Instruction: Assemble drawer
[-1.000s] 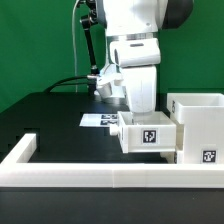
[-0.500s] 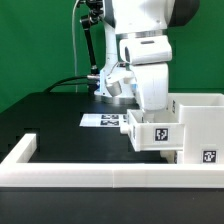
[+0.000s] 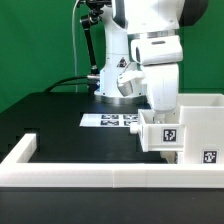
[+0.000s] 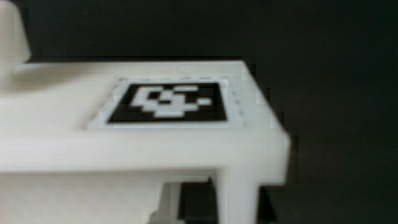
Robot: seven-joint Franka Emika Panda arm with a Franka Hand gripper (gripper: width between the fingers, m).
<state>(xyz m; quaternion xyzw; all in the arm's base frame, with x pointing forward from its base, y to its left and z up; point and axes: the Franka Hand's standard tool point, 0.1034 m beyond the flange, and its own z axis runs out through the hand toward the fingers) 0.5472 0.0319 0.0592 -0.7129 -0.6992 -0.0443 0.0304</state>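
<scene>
My gripper (image 3: 160, 108) is shut on a small white open-top box tray (image 3: 163, 133) and holds it just above the black table. The tray's tagged face points toward the exterior camera. The tray sits against the exterior view's left side of the large white cube housing (image 3: 203, 122), which carries a tag low on its front. I cannot tell whether the tray has entered the housing. In the wrist view the tray's tagged wall (image 4: 169, 103) fills much of the picture's lower left, and one finger (image 4: 228, 200) reaches down beside it. The second tray shows partly, low in the housing beneath the held one.
The marker board (image 3: 105, 120) lies on the table behind the tray. A long low white wall (image 3: 90, 178) edges the table's front and turns back at the exterior view's left (image 3: 22, 150). The arm's base and cables stand at the back.
My gripper has carried the tray toward the exterior view's right, from in front of the marker board up against the housing. The housing has not moved.
</scene>
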